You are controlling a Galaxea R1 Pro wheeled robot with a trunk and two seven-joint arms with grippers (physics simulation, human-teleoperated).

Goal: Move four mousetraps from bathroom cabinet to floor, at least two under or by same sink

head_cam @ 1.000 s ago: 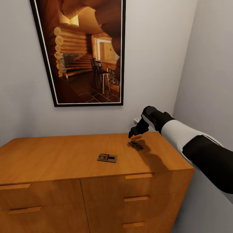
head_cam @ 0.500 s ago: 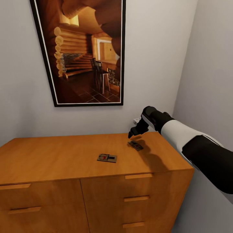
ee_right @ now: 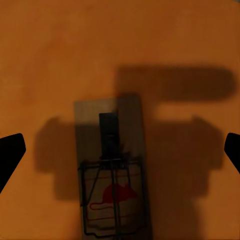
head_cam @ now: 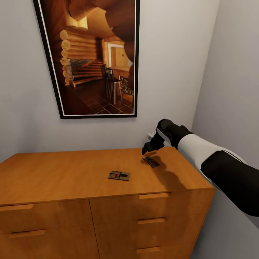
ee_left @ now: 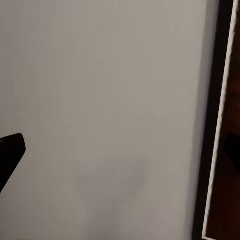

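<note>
Two mousetraps lie on top of the orange-brown cabinet (head_cam: pixel 72 172). One mousetrap (head_cam: pixel 119 175) sits near the middle of the top. The other mousetrap (head_cam: pixel 150 161) lies toward the right rear, in the shadow of my right arm. My right gripper (head_cam: pixel 148 149) hovers just above that trap, pointing down at it. In the right wrist view the same mousetrap (ee_right: pixel 112 170) lies flat between the spread fingertips (ee_right: pixel 11 152), so the gripper (ee_right: pixel 120 152) is open and holds nothing. One dark fingertip (ee_left: pixel 10 152) of the left gripper is in front of a pale wall.
A dark-framed log-cabin picture (head_cam: pixel 95 57) hangs on the wall behind the cabinet. A grey side wall (head_cam: pixel 230 90) closes in on the right, close to my right arm. Drawer fronts with bar handles (head_cam: pixel 154 196) face me below the top.
The right arm has shifted very slightly. The mousetraps have not moved.
</note>
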